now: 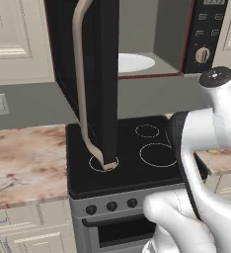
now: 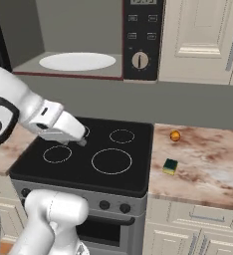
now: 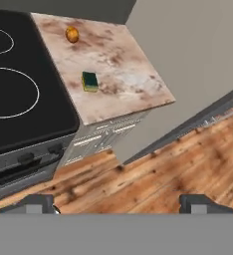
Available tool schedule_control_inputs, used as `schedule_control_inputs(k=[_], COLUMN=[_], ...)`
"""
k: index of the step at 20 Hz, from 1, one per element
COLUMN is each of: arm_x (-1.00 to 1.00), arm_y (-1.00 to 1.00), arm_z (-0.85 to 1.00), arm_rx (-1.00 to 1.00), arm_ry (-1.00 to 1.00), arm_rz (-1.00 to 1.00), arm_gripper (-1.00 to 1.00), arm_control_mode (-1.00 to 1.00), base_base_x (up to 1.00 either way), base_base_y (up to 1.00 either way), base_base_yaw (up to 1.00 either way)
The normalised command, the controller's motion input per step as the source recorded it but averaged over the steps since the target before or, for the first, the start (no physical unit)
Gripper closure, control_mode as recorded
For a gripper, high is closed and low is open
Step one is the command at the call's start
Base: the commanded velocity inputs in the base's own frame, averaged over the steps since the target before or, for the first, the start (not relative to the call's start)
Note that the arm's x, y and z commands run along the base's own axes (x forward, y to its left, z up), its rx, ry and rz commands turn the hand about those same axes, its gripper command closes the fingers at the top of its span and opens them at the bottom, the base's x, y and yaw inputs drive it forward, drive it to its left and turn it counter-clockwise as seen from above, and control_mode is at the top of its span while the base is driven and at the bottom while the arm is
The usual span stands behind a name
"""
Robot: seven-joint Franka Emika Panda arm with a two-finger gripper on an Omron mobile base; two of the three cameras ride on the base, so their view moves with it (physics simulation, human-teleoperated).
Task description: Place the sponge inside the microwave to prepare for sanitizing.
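The sponge (image 2: 170, 166) (image 3: 89, 80), a small yellow block with a dark green top, lies on the marbled counter just right of the stove. The microwave (image 2: 141, 45) hangs above the stove with its door (image 1: 95, 74) swung wide open, showing the grey interior and the white round plate (image 1: 134, 63) (image 2: 77, 61). My gripper (image 2: 80, 140) hovers in front of the stove, well to the left of the sponge. In the hand view its fingertips stand wide apart, so the gripper (image 3: 118, 201) is open with nothing between them.
The black stove (image 2: 133, 137) (image 1: 132, 170) sits under the microwave. A small orange ball (image 2: 174, 135) (image 3: 71, 34) rests on the counter (image 2: 208, 164) behind the sponge. The open door with its beige handle (image 1: 80, 84) hangs down over the stove's left side. Wooden floor (image 3: 178, 164) lies beyond the counter's end.
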Motion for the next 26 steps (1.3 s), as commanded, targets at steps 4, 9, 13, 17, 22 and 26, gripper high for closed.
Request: schedule_control_inputs(k=[4,9,13,17,22,26], arm_x=[0.73,0.56,0.53,0.61,0.22,0.34], arm_y=[-0.62,-0.38,-0.53,-0.88,-0.55,-0.61], arm_z=[-0.80,-0.20,0.00,0.00,-0.06,-0.23], arm_rx=[-0.17,0.02,0.21,0.36,0.08,0.19], arm_ry=[0.00,0.00,0.04,0.19,0.04,0.03], arm_rz=[-0.46,-0.22,0.03,0.09,0.09,0.15], arm_gripper=[-1.00,-1.00,-1.00,-1.00,-1.00,-1.00], arm_control_mode=[-1.00,-1.00,-1.00,-1.00,-1.00,-1.00], base_base_x=[0.00,0.00,0.00,0.00,0.00,0.00], base_base_y=[0.00,0.00,0.00,0.00,0.00,0.00], base_base_yaw=[0.00,0.00,0.00,0.00,0.00,0.00])
